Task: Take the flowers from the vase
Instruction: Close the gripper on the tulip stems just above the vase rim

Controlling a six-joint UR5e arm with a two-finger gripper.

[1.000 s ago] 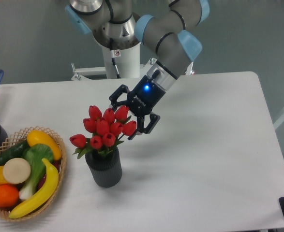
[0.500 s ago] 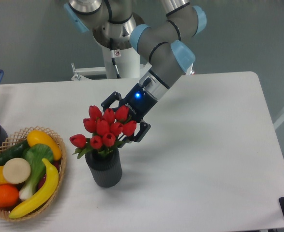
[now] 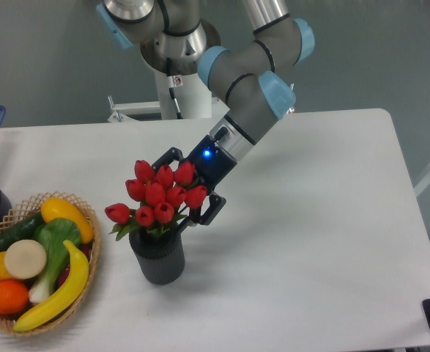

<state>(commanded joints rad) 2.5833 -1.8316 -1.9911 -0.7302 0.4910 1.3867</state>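
Camera view: flowers (image 3: 160,196), bunch of red tulip buds with green leaves, stand upright in vase (image 3: 158,257), taller than it. Vase short, dark grey, ribbed, on white table (image 3: 324,220) just right of wicker basket (image 3: 90,220) holding fruit and vegetables. Gripper (image 3: 184,189) spread wide behind buds, fingers flanking bunch's right side; contact unclear.

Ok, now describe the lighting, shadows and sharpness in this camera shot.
Camera view: soft, even light; only faint shadows on the white table beside the vase. The flowers and basket are reasonably sharp. A blue light glows on the end effector, whose dark fingers merge with the blooms. No strong glare.
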